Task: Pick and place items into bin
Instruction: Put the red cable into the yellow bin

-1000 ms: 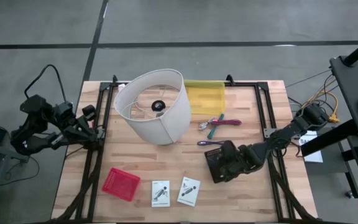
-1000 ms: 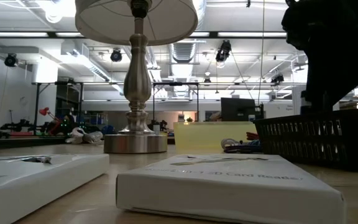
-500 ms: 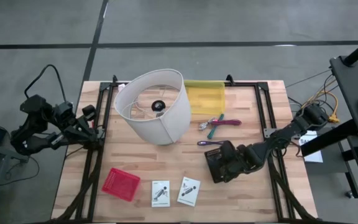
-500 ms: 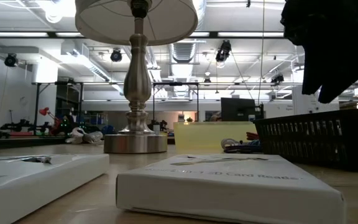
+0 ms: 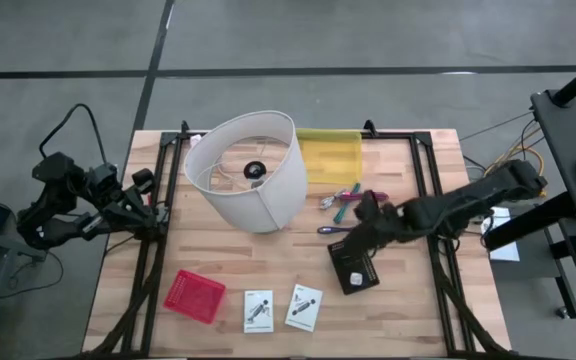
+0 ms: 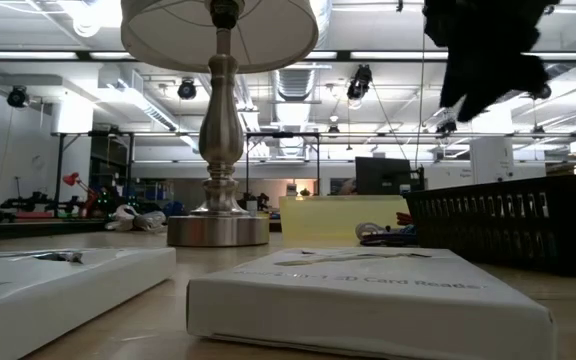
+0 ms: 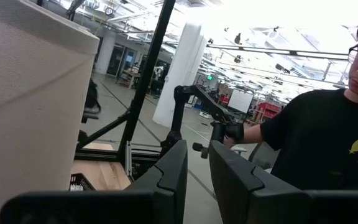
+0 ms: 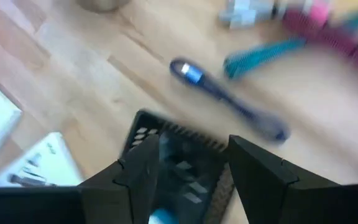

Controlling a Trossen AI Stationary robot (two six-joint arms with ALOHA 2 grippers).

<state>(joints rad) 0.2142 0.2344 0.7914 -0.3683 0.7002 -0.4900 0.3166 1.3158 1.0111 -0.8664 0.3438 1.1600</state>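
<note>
From above, the desk (image 5: 218, 260) is pale butcher-block wood in a black frame. The right gripper (image 5: 365, 212) hangs over its middle-right, just past the black mesh bin (image 5: 353, 268), a square basket with something small and white lying inside. Beside the gripper, thin pink and green pen-like tools (image 5: 353, 197) lie crossed, and a purple one (image 5: 336, 230) sits between them and the bin. Two white printed cards (image 5: 281, 307) lie flat near the front edge, next to a red mesh tray (image 5: 194, 295). A big white lampshade (image 5: 250, 170) and a yellow sheet (image 5: 331, 155) fill the back. The left arm waits off the desk's left edge.

Down low: the cards (image 6: 368, 290) loom as flat white boxes, the bin's (image 6: 508, 225) woven wall stands at right, the lamp's brushed-metal base (image 6: 218, 228) behind.

Left wrist: the left gripper (image 7: 196, 168) has fingers close, a narrow gap between them, holding nothing; a person in a black shirt (image 7: 322, 143) stands beyond.

Right wrist: the right gripper (image 8: 188, 155) has fingers spread apart and empty, above the bin's (image 8: 166, 134) rim, with the purple tool (image 8: 229, 99) slim and blue-tipped, the green one (image 8: 260, 53) bristly.
</note>
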